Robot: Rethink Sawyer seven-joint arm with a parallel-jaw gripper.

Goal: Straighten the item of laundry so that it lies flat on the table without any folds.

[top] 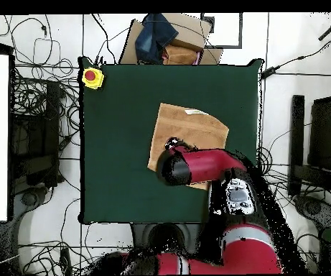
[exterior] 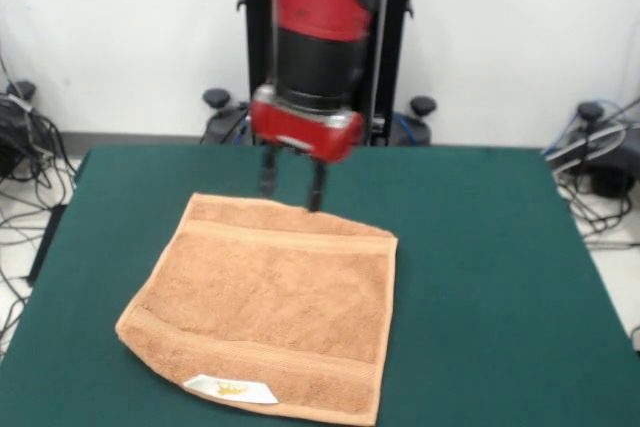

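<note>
The orange-tan towel (exterior: 270,307) lies spread on the green table (exterior: 480,277), slightly skewed, with its white label (exterior: 232,388) on the edge nearest the camera. Its near left corner looks a little rounded or tucked. My gripper (exterior: 291,195) hangs at a slight tilt over the towel's far edge, its two fingers apart with nothing between them and the tips at or just above the cloth. In the overhead view the red arm (top: 197,165) covers the gripper and the part of the towel (top: 189,129) nearest the robot's base. The label (top: 194,111) shows there too.
A yellow box with a red button (top: 92,77) sits at one table corner. A cardboard box with dark cloth (top: 164,39) stands off the table's edge opposite the robot's base. Cables lie on the floor around the table.
</note>
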